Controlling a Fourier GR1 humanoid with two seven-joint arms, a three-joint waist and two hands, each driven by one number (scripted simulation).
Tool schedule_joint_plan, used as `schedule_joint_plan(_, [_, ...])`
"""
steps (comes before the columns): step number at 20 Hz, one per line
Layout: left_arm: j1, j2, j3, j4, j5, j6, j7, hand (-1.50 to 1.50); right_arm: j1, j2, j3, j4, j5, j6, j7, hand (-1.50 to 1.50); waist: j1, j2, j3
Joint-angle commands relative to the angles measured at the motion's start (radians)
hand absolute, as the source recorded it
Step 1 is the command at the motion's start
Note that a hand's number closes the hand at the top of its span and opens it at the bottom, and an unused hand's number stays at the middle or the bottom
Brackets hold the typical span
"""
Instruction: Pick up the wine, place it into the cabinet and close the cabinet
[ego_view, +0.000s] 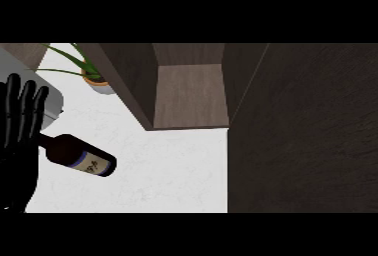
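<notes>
Head view: the left hand stands at the left edge with its fingers straight and upright, grasping nothing. Just to its right the wine bottle lies tilted on the white counter, neck toward the palm. Farther right is the open cabinet and its dark door. Beyond the fingers, a potted plant.

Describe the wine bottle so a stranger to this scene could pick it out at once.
Start at the dark open cabinet standing on the white counter. Look down and left across the counter to the wine bottle, beside the robot hand at the left edge. It is the only dark bottle, labelled, unlike the green potted plant further back.
</notes>
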Motion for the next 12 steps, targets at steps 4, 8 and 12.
schedule_joint_plan(4, [-0.039,0.097,0.017,0.046,0.392,-0.334,-0.066,-1.50,0.084,-0.001,0.003,-0.038,-0.024,0.029,-0.033,-1.50,0.011,-0.024,-0.004])
schedule_joint_plan(8, [0.025,0.071,-0.128,0.072,0.658,-0.488,0.039,-1.50,0.077,0.014,0.130,-0.052,-0.095,0.108,0.043,-1.50,0.018,-0.021,-0.007])
schedule_joint_plan(12, [0.088,0.231,-0.032,0.029,0.963,-0.601,0.142,-1.50,0.140,-0.001,0.143,-0.127,-0.123,0.123,0.085,-1.50,0.038,-0.030,-0.003])
